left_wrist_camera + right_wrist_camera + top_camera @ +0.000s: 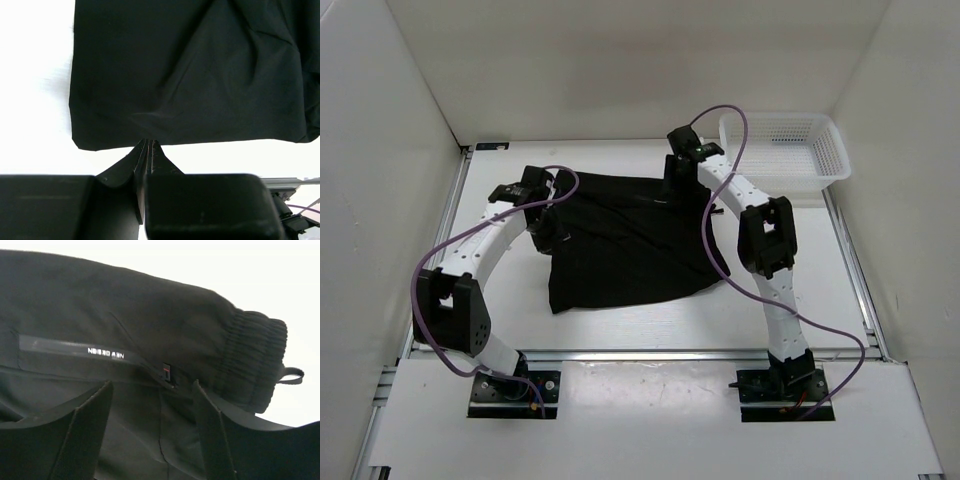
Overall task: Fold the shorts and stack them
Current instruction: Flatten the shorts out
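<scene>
The black shorts (630, 245) lie spread flat across the middle of the table. My left gripper (554, 236) sits at their left edge. In the left wrist view it (148, 142) is shut on nothing, above the shorts (190, 75) near the hem. My right gripper (672, 190) hovers over the far edge of the cloth. It (152, 384) is open in the right wrist view, its fingers spread above the shorts (125, 315) beside the ribbed waistband (250, 360) and a zip pocket (75, 350). A drawstring loop (292, 375) pokes out past the waistband.
A white mesh basket (840, 160) stands at the back right corner. White walls close in the table on the left, right and back. A metal rail (640, 355) runs along the near edge. Purple cables (725, 180) arc over both arms.
</scene>
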Motion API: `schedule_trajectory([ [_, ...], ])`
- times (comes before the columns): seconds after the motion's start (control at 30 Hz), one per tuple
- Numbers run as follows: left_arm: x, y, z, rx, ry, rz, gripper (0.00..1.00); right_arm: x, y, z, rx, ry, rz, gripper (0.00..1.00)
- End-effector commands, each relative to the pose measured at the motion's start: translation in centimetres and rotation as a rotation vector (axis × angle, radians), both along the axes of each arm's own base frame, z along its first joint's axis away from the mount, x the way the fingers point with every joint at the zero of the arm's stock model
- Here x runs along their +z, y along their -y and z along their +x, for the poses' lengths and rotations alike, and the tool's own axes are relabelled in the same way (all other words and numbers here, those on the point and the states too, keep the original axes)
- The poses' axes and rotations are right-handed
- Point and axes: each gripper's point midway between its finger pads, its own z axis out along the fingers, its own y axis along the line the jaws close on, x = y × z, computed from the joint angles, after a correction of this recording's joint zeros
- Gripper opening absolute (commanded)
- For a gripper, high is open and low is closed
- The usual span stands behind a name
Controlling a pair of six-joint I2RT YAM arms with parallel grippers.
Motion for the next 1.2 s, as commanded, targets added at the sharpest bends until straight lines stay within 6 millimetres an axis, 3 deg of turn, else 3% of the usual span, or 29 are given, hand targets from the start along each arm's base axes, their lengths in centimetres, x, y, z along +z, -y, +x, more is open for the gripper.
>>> schedule_trajectory([
  [0.0,1.1,0.4,0.0,0.004,0.04,-0.027,0.17,1.7,0.8,1.9,-0.015,0.054,-0.03,0.68],
  [0.03,1.1,0.4,0.0,0.004,0.04,-0.027,0.17,2.3,1.0,2.0,-0.02,0.056,-0.039,0.63],
  [0.1,1.3,0.2,0.0,0.007,0.051,-0.019,0.17,3.7,1.6,2.3,-0.042,0.095,-0.057,0.61],
  [0.13,1.2,0.0,0.1,0.01,0.053,-0.011,0.17,2.9,2.0,1.3,-0.045,0.085,-0.088,0.61],
  [0.17,1.3,0.1,0.1,0.019,0.051,-0.013,0.17,5.5,1.8,1.6,-0.049,0.153,-0.053,0.63],
  [0.27,1.3,0.1,0.1,0.019,0.051,-0.014,0.17,6.3,2.6,-0.2,-0.078,0.161,-0.028,0.59],
  [0.33,1.0,0.0,-0.1,0.019,0.042,-0.011,0.17,5.8,2.2,-1.2,-0.078,0.126,0.009,0.47],
  [0.37,1.0,0.0,-0.1,0.019,0.042,-0.011,0.17,5.7,1.6,-1.4,-0.073,0.113,0.042,0.46],
  [0.43,1.0,0.0,-0.1,0.019,0.042,-0.011,0.17,4.4,0.7,-2.0,-0.086,0.051,0.114,0.46],
  [0.47,1.0,0.0,-0.1,0.019,0.042,-0.011,0.17,4.0,0.4,-2.0,-0.114,0.035,0.137,0.53],
  [0.57,0.7,0.0,-0.3,0.019,0.033,-0.009,0.17,3.4,-0.3,-0.9,-0.15,0.012,0.214,0.66],
  [0.6,0.7,-0.2,-0.3,0.022,0.035,-0.001,0.17,2.5,-0.7,-0.8,-0.171,-0.005,0.234,0.68],
  [0.77,0.8,-0.5,-0.5,0.018,0.039,0.013,0.17,2.1,-1.4,1.3,-0.21,0.006,0.275,0.68],
  [0.97,1.0,-0.7,-0.7,0.012,0.043,0.024,0.17,0.5,-1.1,2.3,-0.231,0.013,0.243,0.59],
  [1.17,0.7,-1.2,-0.8,0.024,0.036,0.035,0.17,0.6,-0.5,2.9,-0.237,0.021,0.231,0.52],
])
